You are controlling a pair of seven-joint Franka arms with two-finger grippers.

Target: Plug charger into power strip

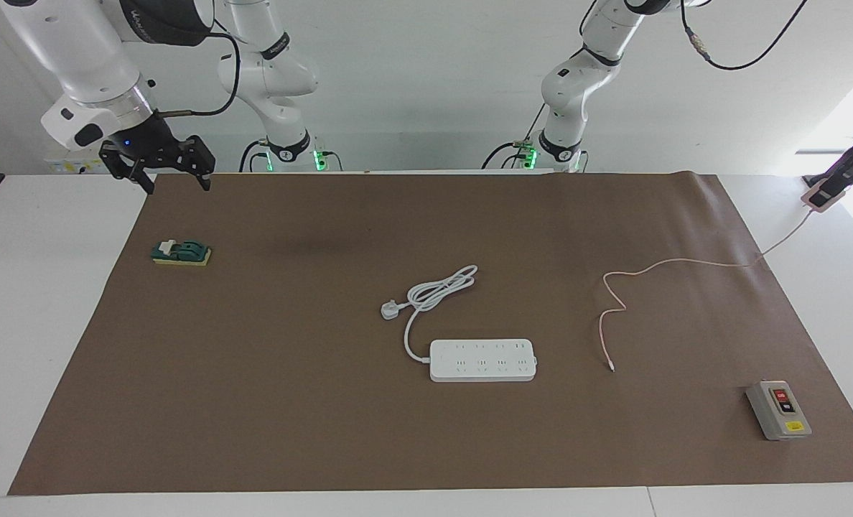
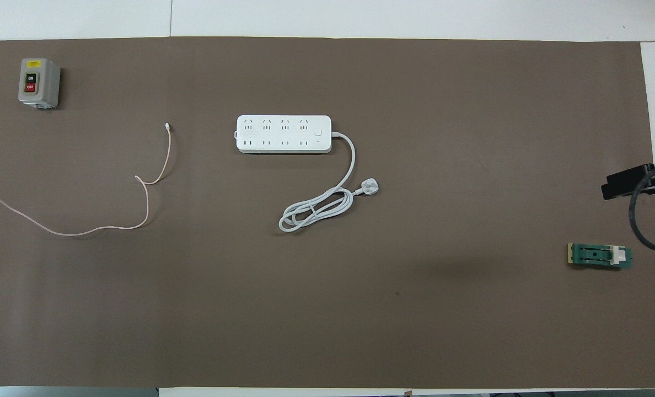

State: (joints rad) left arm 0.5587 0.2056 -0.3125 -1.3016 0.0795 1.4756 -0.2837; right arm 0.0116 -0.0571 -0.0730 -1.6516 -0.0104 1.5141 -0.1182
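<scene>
Off the mat's edge at the left arm's end, left gripper [image 1: 823, 195] is raised, fingers clamped on the charger [image 1: 818, 200]; its cable [image 1: 674, 263] trails onto the mat [image 1: 311, 431]. Power strip [image 1: 482, 360] lies mid-mat, toward the edge farthest from the robots. Right gripper [image 1: 175, 179] waits over the middle of the mat's edge at the right arm's end, fingers apart. Grey switch box [image 1: 778, 410] sits at the far corner at the left arm's end.
</scene>
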